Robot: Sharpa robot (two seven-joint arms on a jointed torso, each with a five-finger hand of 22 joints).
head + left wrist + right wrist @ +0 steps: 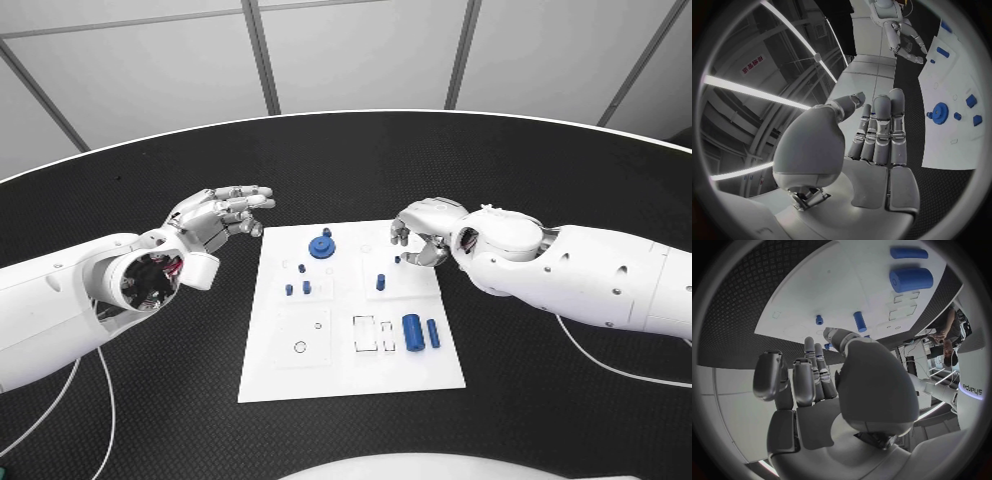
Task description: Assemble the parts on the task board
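head view: white flat task board (289,375) nearest, blue cylinder part (413,331) lies on it; right hand (418,235) curled, holds nothing, over board's far edge | left wrist: left hand (876,135) empty, fingers straight, beside board | right wrist: small blue peg (859,321) stands near fingertips, risk of knocking it.

The white task board (351,345) lies flat at the table's centre. A blue gear-like part (323,245) stands at its 11 o'clock. Two blue cylinders, thick (413,332) and thin (433,333), lie at 4 o'clock.
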